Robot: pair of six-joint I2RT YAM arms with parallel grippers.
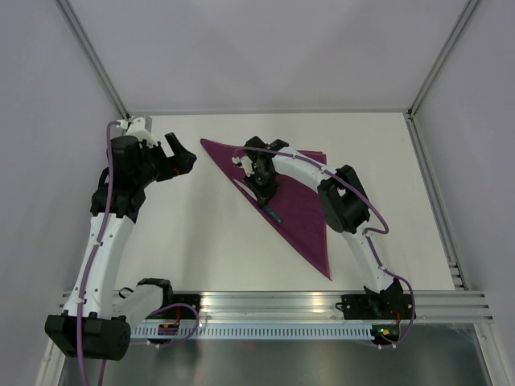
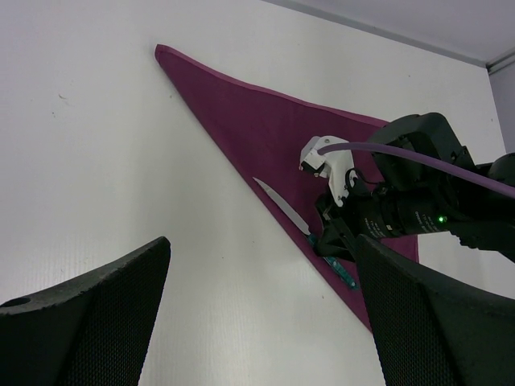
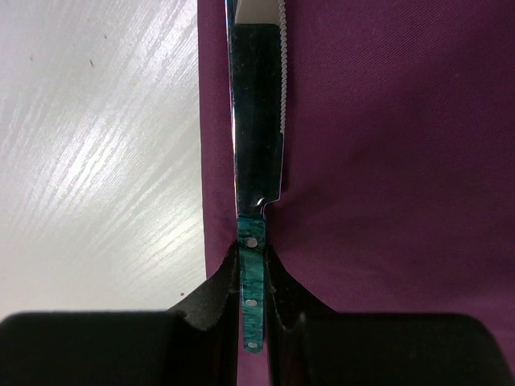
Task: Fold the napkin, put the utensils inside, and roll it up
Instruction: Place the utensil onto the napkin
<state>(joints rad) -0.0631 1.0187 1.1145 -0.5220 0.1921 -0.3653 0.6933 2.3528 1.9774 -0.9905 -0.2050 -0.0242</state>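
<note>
1. On the white table [image 1: 201, 233], the napkin [image 1: 302, 201] lies flat, folded into a triangle. One short edge runs along the far side and one down the right. The long edge slants from the far-left tip to the near-right tip.
2. Just inside that long edge, and parallel to it, the knife [image 3: 257, 121] lies over the cloth. Its blade points toward the far-left tip and its green handle [image 3: 251, 299] toward the near tip.
3. Around the handle, the right gripper [image 3: 251, 265] is narrow and pinches it between both fingers. The cloth puckers slightly at the fingertips, close to the long edge.
4. Just left of the napkin's far-left tip, the left gripper [image 1: 183, 158] stands wide with nothing in it, above bare table.
5. Left of the long edge and nearer than it, open table stretches to the rail [image 1: 273, 304].
6. Right of the napkin, a narrower strip of table separates the cloth from the side frame [image 1: 438, 209].
</note>
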